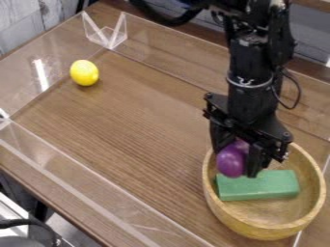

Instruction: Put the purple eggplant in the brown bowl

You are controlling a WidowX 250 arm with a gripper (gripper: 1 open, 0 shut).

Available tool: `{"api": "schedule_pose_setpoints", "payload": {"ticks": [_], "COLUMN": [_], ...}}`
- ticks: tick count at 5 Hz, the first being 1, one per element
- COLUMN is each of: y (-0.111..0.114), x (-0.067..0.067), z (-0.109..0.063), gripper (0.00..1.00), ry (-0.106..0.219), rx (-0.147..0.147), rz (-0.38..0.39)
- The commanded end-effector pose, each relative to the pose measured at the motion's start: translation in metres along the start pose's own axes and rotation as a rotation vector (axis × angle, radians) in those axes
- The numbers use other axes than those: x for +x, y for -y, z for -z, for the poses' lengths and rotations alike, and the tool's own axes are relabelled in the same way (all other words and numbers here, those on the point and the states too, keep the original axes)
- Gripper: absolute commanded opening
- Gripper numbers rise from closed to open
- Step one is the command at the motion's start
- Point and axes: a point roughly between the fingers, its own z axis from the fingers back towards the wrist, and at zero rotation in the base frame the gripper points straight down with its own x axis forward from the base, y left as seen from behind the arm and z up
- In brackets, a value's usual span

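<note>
The purple eggplant (233,160) hangs between the black fingers of my gripper (240,162), which is shut on it and points straight down. It hovers over the left part of the brown bowl (258,214), just inside the near-left rim. A green rectangular block (264,184) lies inside the bowl, right beside and slightly under the eggplant. Whether the eggplant touches the block cannot be told.
A yellow lemon-like ball (85,72) rests on the wooden table (116,135) at the far left. Clear plastic walls (77,193) edge the table, and a clear plastic stand (106,32) sits at the back.
</note>
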Motion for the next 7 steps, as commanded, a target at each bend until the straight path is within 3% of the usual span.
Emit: {"api": "schedule_pose_setpoints", "payload": {"ticks": [1,7], "y": [0.0039,0.0105], "x": [0.004,0.0045], "z": [-0.0079,-0.0058], "gripper": [0.0,0.0], "ry": [0.034,0.028], "rx": [-0.005,-0.018], "rz": [-0.002,-0.02]}}
